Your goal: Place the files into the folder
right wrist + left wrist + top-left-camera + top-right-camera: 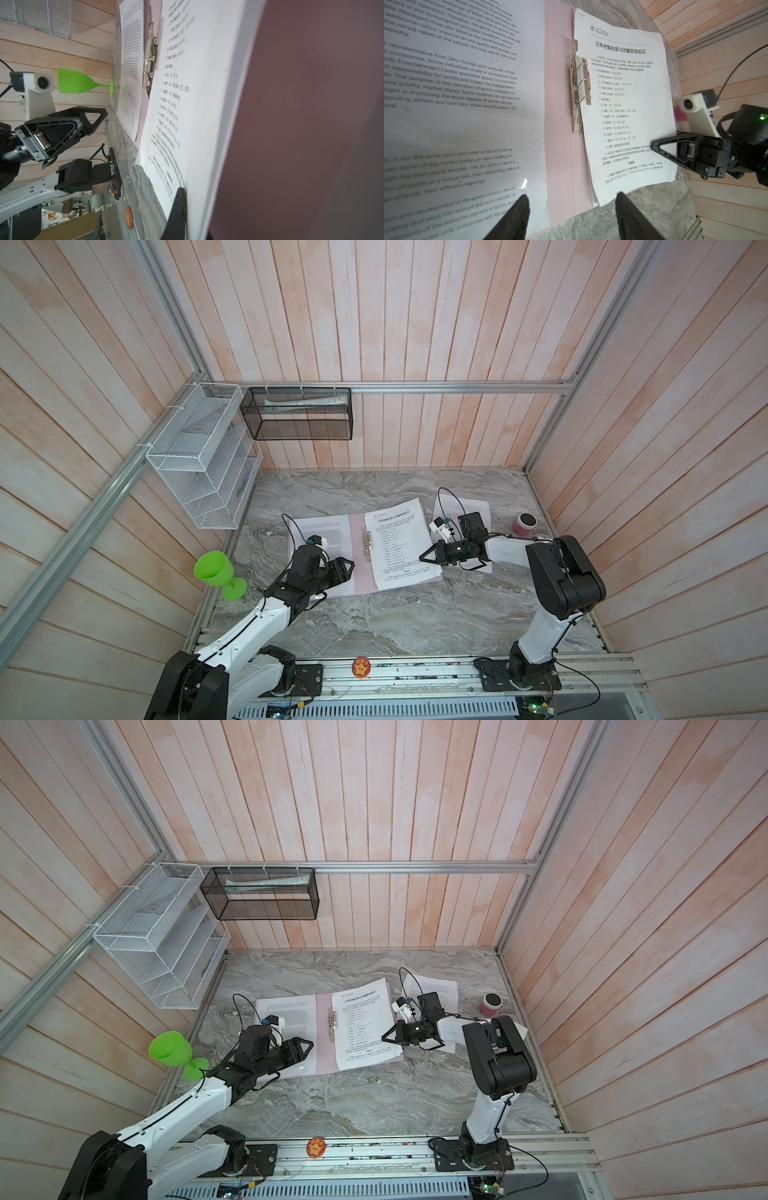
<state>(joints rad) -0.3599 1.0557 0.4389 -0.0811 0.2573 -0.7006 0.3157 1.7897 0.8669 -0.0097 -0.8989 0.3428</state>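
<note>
Right wrist view: my right gripper (187,214) is clamped on the files' (197,93) outer long edge; the folder's (358,576) clip (150,62) lies along the opposite edge. My left gripper (572,197) hovers released.

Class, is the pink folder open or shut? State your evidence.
The folder is open: covers spread apart, inner clip exposed, sheets on each.

Right sheet (629,108) headed "XDOF"; left sheet (463,124) English.

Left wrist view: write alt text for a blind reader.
An open pink folder, metal clip by its spine, holds an English sheet on one cover and a Chinese sheet on the other. The shut right tool grips its edge.
</note>
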